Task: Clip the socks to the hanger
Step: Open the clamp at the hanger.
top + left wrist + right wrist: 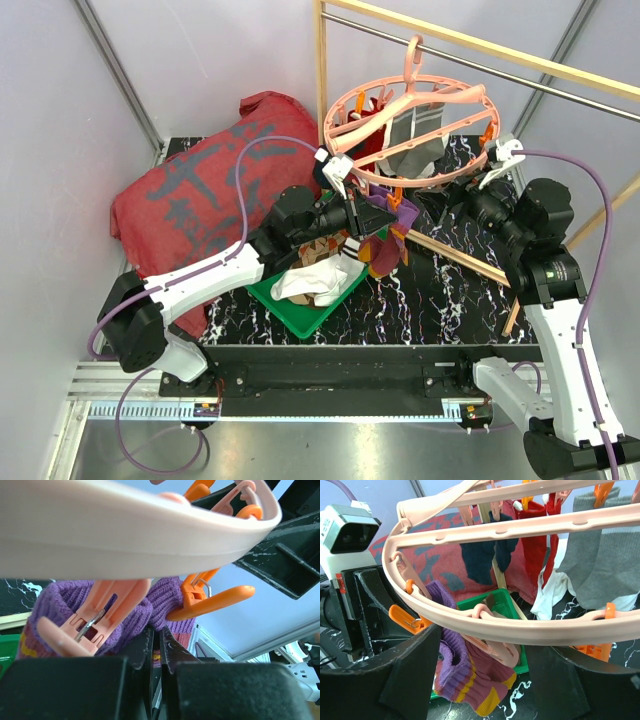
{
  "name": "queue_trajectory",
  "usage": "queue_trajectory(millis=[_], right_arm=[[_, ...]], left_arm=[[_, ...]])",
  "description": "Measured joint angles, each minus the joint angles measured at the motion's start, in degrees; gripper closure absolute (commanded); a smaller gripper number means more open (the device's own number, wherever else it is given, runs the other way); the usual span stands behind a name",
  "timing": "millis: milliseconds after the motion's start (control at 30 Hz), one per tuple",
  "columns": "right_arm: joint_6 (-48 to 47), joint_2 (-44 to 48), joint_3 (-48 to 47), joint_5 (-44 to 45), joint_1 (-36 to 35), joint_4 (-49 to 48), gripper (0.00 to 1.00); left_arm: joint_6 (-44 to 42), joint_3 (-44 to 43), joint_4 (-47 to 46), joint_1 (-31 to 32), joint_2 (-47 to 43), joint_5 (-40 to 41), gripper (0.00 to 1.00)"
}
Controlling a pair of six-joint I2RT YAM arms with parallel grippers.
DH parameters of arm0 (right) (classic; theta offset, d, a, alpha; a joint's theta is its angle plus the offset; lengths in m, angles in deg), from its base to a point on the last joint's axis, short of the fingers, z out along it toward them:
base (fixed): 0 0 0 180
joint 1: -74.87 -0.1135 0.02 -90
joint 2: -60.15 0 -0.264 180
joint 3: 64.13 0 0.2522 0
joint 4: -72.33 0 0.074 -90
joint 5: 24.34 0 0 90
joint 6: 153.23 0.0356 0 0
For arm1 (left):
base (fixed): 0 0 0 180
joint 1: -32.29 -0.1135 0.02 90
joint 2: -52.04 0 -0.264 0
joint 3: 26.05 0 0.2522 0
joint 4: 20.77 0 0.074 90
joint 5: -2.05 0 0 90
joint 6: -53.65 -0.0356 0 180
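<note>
left wrist view: the left gripper (159, 642) is pinched shut on the ribbed cuff of the purple-orange striped sock (162, 597), just under the salmon-pink hanger (125, 535) ring. A pink clip (95, 622) lies across the cuff and an orange clip (215, 600) beside it. the right gripper (482, 647) stands wide open, gripping nothing, with the ring's rim crossing its gap. a grey sock (600, 565), red sock (535, 545) and navy sock (480, 555) hang clipped beyond.
</note>
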Motion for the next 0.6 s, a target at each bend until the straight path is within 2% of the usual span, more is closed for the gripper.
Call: queue_trajectory(millis=[600], right_arm=[[-0.83,1.01,2.91,0.55,0.02,-4.68,0.26]], left_arm=[[0.15,-0.61,1.16,0.28,-0.02,0.02,0.95]])
